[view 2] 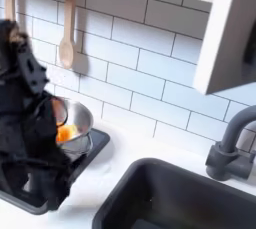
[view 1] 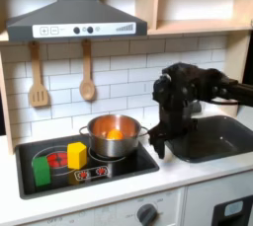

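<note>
A: Arm position?

B: Gripper [view 1: 158, 147] hangs low at the right edge of the stove top [view 1: 30, 186] in the first exterior view, just beside the steel pot [view 1: 112, 136]. Close to the pot's right handle, contact not confirmable.

A: Jaws?

B: Can't tell. All black on black, fingers merge with the wrist in the first exterior view; in the second exterior view the arm [view 2: 30, 123] is a big dark mass on the second exterior view's left, tips hidden.

A: Pot contents?

B: Something orange [view 1: 115, 131] inside, probably a toy food piece, too blurry to name. Also visible past the arm in the second exterior view as an orange patch [view 2: 64, 133] in the pot [view 2: 80, 123].

A: Rest of scene?

B: Green block [view 1: 42, 169] and yellow block [view 1: 76, 155] standing on the front left burner, side by side. Dark sink [view 1: 212, 136] at the first exterior view's right, faucet [view 2: 228, 148] in the second exterior view. Wooden spatula [view 1: 38, 77] and wooden spoon [view 1: 87, 72] hanging on the tile wall under the hood [view 1: 71, 13].
</note>
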You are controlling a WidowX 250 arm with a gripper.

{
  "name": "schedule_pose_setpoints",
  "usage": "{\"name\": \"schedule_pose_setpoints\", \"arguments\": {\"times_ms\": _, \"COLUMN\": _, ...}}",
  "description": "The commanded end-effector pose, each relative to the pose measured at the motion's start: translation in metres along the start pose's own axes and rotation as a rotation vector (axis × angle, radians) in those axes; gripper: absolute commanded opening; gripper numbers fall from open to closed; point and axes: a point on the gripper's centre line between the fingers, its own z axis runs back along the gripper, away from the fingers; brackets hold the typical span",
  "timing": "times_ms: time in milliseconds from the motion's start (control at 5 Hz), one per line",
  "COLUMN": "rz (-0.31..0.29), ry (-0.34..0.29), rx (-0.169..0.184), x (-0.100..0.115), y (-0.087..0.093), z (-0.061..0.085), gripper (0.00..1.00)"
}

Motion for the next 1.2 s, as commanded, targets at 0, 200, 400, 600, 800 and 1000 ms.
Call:
{"name": "schedule_pose_setpoints", "arguments": {"times_ms": 0, "rz": -0.005, "ry": 0.011, "rx": 0.012, "x": -0.043, "y": 0.004, "z": 0.005, "gripper": 1.00}}
{"name": "schedule_pose_setpoints", "arguments": {"times_ms": 200, "rz": -0.018, "ry": 0.018, "rx": 0.002, "x": -0.058, "y": 0.001, "z": 0.007, "gripper": 1.00}}
{"name": "schedule_pose_setpoints", "arguments": {"times_ms": 400, "rz": -0.022, "ry": 0.025, "rx": 0.004, "x": -0.070, "y": 0.000, "z": 0.008, "gripper": 1.00}}
{"name": "schedule_pose_setpoints", "arguments": {"times_ms": 600, "rz": -0.027, "ry": 0.020, "rx": 0.006, "x": -0.067, "y": 0.000, "z": 0.009, "gripper": 1.00}}
{"name": "schedule_pose_setpoints", "arguments": {"times_ms": 800, "rz": -0.033, "ry": 0.020, "rx": 0.004, "x": -0.068, "y": -0.001, "z": 0.009, "gripper": 1.00}}
{"name": "schedule_pose_setpoints", "arguments": {"times_ms": 1000, "rz": -0.033, "ry": 0.019, "rx": 0.005, "x": -0.068, "y": -0.001, "z": 0.009, "gripper": 1.00}}
